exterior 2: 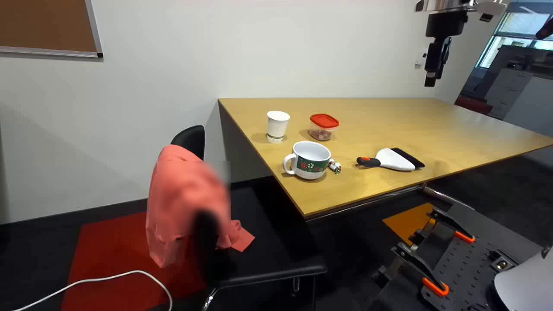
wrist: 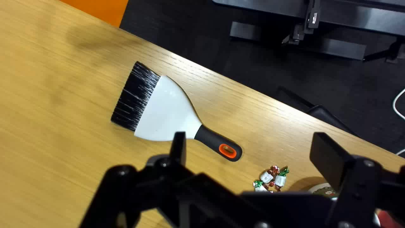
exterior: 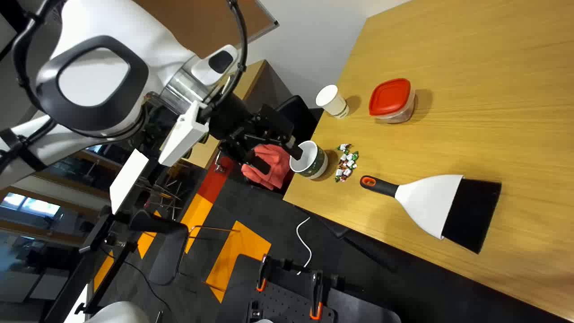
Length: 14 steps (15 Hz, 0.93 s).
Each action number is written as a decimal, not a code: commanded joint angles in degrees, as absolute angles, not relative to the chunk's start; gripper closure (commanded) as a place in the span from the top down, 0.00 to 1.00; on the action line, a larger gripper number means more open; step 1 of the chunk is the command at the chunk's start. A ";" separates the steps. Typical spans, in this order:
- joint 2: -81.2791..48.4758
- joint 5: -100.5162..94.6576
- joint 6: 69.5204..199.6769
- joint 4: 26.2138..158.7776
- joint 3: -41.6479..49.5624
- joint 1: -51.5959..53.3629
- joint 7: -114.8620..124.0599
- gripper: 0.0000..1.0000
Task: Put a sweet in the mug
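The mug (exterior 2: pixel 309 162) is white inside and out, with a dark green band of red and white flowers plus a chunky handle. It's upright near the corner of the table (exterior 2: pixel 389 125), sweets (exterior: pixel 351 164) lying right beside it. White wrappers, green or red twists; lettering's too tiny for me to read. Gripper (wrist: pixel 250 153) is up above the table, fingers spread wide.

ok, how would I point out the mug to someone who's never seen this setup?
On the wooden table, go to the corner near the black chair with the coral cloth. There, right beside the wrapped sweets, stands a white mug. Unlike the white cup, it has a side handle and a broad green patterned band.
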<state>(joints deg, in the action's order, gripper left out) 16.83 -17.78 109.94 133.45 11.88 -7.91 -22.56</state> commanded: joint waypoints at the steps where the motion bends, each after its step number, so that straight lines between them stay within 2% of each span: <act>1: 16.81 -17.73 109.86 133.39 11.76 -8.01 -22.58 1.00; 8: 12.87 -11.24 112.62 132.19 12.01 -7.93 -16.61 1.00; 14: 5.17 -3.65 127.92 132.51 10.78 -8.40 -0.66 1.00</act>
<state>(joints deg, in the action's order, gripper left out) 9.17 -6.57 121.99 133.43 11.71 -7.91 -7.19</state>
